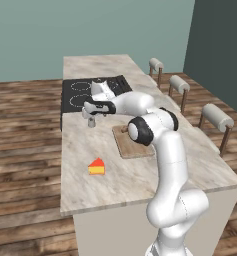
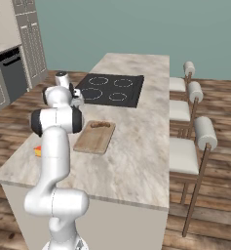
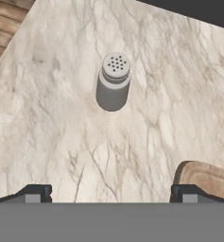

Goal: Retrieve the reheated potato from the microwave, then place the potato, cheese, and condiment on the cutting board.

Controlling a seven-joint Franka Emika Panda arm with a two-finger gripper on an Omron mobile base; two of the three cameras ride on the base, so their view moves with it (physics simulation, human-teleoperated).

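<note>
The condiment (image 3: 113,82), a grey shaker with a paler perforated top, stands upright on the marble counter (image 1: 80,145). My gripper (image 3: 111,194) hangs open just above the shaker (image 1: 91,122), fingers spread wide and holding nothing. In the left base view the gripper (image 1: 92,114) is left of the cutting board (image 1: 133,144). A tan-brown lump, the potato (image 2: 101,125), lies at the board's far end. The cheese (image 1: 96,166) wedge sits on the counter nearer the front edge, apart from the board. The microwave is out of view.
A black cooktop (image 1: 80,92) is set into the island beyond the shaker. Three stools (image 2: 204,132) line the island's right side. Cabinets and a dark appliance (image 2: 12,73) stand at the far left. A board corner (image 3: 205,177) shows beside my right fingertip.
</note>
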